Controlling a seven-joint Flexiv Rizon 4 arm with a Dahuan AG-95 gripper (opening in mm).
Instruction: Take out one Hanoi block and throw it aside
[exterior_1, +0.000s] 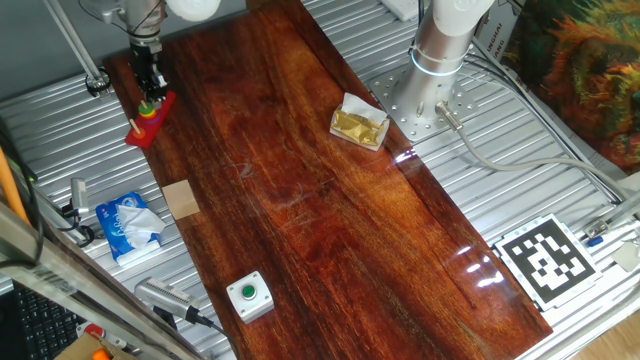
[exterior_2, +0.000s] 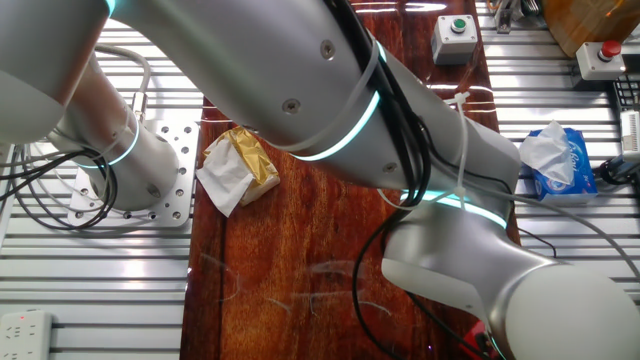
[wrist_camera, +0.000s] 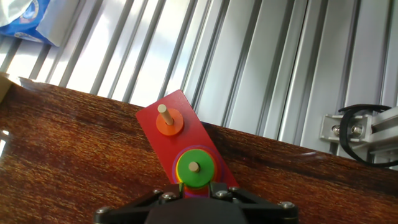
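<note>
The Hanoi block (wrist_camera: 194, 167) is a small green ring on top of a stack of coloured rings, on one peg of a red base (wrist_camera: 155, 137). A yellow and a purple rim show under it. An orange ring (wrist_camera: 168, 122) sits on the neighbouring peg. In the hand view my gripper (wrist_camera: 196, 186) is nearly closed, its two fingertips just on the near side of the stack, one on each side. In one fixed view the gripper (exterior_1: 148, 90) hangs directly above the green ring (exterior_1: 147, 103) at the table's far left corner. In the other fixed view the arm hides the tower.
A tissue pack (exterior_1: 128, 225), a small wooden block (exterior_1: 181, 198) and a green-button box (exterior_1: 249, 295) lie along the left edge. A crumpled yellow-and-white packet (exterior_1: 360, 125) lies near the arm's base (exterior_1: 440, 50). A metal bracket (wrist_camera: 360, 130) stands beyond the table edge.
</note>
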